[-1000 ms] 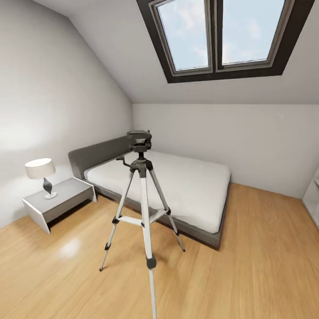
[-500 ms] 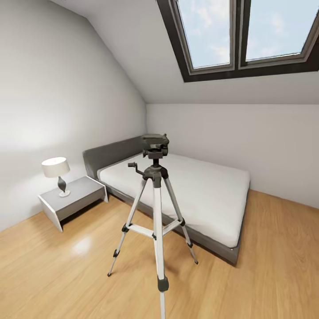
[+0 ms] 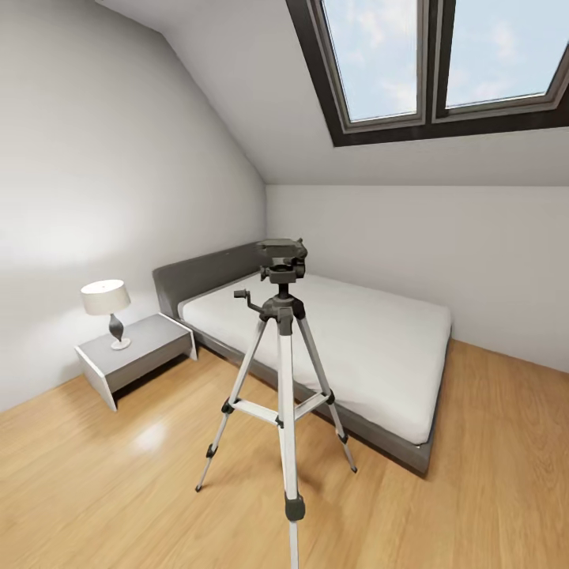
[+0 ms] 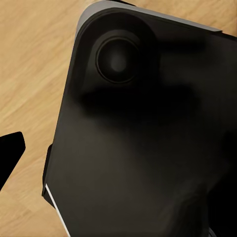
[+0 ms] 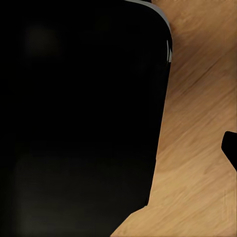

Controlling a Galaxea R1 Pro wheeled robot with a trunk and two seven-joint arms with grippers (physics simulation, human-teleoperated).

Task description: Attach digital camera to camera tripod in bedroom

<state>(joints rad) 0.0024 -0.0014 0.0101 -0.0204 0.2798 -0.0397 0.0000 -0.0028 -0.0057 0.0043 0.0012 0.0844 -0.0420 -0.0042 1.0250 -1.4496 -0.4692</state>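
The camera tripod point(image 3: 285, 379) stands on the wood floor in front of me in the head view, its three silver legs spread. Its black head point(image 3: 283, 261) is bare on top, and the pan handle point(image 3: 243, 295) points left. The digital camera is out of view. In the left wrist view a dark fingertip point(image 4: 10, 155) sticks in beside my black base point(image 4: 148, 138). In the right wrist view another dark fingertip point(image 5: 230, 148) shows over the floor next to the base point(image 5: 79, 113). Neither view shows how the jaws stand.
A low grey bed point(image 3: 356, 340) lies behind the tripod against the back wall. A grey nightstand point(image 3: 136, 356) with a white lamp point(image 3: 106, 299) sits at the left wall. Dark-framed skylights point(image 3: 442, 55) are set in the sloped ceiling. Open wood floor point(image 3: 118, 490) lies around the tripod.
The whole head picture has shifted right and the room looks slightly nearer, so the camera moved. The tripod itself stands as before.
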